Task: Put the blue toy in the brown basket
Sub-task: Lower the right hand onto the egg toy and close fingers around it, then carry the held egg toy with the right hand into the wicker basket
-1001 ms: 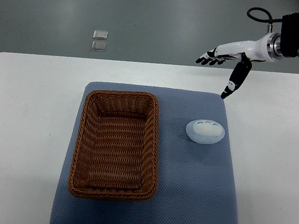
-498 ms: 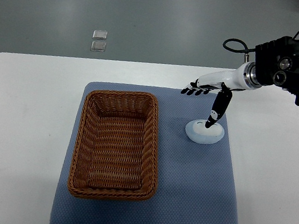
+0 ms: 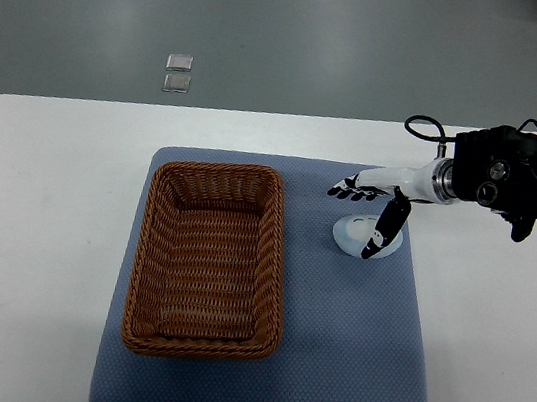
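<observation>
The pale blue toy (image 3: 352,236) lies on the blue mat (image 3: 347,354), right of the brown wicker basket (image 3: 211,258). My right hand (image 3: 363,213) reaches in from the right edge and hovers directly over the toy, covering part of it. Its fingers (image 3: 344,189) are spread toward the far side of the toy and the thumb (image 3: 381,236) points down across the toy's near right side. Nothing is grasped. The basket holds nothing. The left arm is out of view.
The mat lies on a white table (image 3: 42,228). Two small clear squares (image 3: 177,73) sit on the grey floor beyond the table's far edge. The black forearm (image 3: 523,187) extends over the table's right side.
The right hand has come down and toward me, from beyond the mat's far edge to right over the toy. The toy and basket have not moved.
</observation>
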`<move>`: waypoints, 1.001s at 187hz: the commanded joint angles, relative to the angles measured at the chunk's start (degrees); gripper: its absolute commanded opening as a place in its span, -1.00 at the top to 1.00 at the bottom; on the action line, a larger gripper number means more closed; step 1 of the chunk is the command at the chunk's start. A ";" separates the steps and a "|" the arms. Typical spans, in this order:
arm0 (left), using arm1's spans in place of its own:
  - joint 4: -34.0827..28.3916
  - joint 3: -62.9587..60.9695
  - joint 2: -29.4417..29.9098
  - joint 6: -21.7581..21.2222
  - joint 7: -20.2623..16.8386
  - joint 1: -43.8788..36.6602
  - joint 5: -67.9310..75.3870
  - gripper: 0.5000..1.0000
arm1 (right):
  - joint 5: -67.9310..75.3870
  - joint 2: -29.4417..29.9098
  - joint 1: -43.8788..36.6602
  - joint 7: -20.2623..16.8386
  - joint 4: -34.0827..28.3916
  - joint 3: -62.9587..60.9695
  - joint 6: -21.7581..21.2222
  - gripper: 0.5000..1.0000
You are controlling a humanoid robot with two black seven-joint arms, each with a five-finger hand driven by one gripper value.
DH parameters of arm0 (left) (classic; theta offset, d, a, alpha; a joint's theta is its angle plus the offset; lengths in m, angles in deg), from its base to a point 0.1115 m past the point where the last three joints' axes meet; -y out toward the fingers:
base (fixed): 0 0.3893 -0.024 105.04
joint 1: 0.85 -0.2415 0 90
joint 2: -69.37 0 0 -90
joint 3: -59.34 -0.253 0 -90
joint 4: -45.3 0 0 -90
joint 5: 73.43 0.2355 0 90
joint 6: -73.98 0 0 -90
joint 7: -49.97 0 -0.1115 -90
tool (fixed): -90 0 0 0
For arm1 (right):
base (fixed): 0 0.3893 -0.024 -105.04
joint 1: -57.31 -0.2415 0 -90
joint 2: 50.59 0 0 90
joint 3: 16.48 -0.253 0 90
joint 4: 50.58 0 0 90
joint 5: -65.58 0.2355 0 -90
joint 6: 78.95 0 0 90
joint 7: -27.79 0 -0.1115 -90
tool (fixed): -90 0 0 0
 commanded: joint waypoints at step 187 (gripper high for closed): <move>0.06 0.00 0.00 0.00 0.00 0.00 0.00 -1.00 | -3.94 -4.39 -7.03 0.27 -6.69 1.68 5.53 1.00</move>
